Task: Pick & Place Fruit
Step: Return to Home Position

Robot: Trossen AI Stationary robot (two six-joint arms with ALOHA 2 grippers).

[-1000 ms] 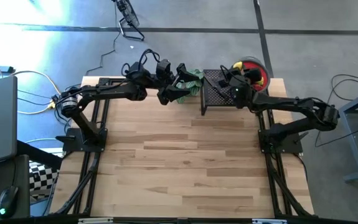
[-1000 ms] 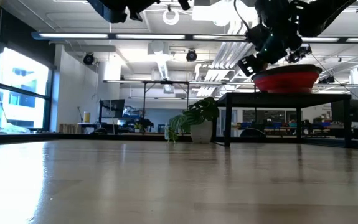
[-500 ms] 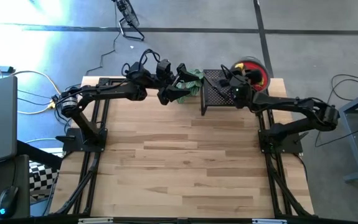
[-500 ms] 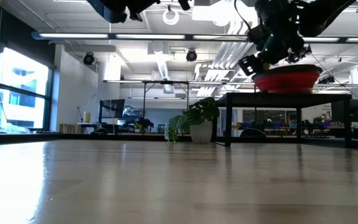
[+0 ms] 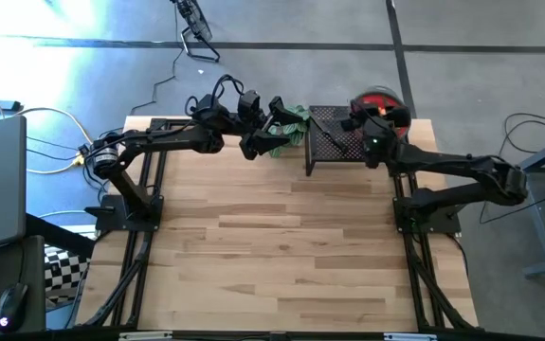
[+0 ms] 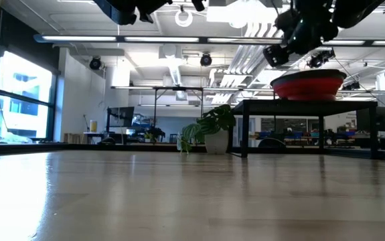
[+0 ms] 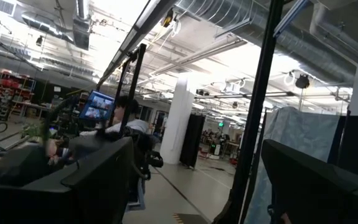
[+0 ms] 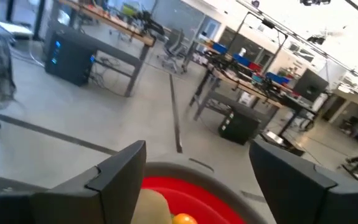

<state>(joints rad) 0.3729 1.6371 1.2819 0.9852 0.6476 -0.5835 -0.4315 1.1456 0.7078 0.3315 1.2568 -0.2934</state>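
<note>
Judging by the layout, we rate placing as all but finished: the only fruit (image 8: 166, 211) we find lies in the bowl (image 8: 216, 196), on the black stand (image 6: 306, 102) at the table's (image 5: 281, 237) far edge. What remains is bringing both arms home. Right gripper (image 8: 198, 148) hangs over the bowl, fingers spread, empty; left gripper (image 5: 264, 144) hovers by the plant (image 5: 293, 118), likewise spread and empty. The right wrist view shows the fruit; the high view partly hides it behind the gripper.

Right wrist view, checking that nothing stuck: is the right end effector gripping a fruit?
No: the right end effector is open and empty, above the red bowl.
</note>
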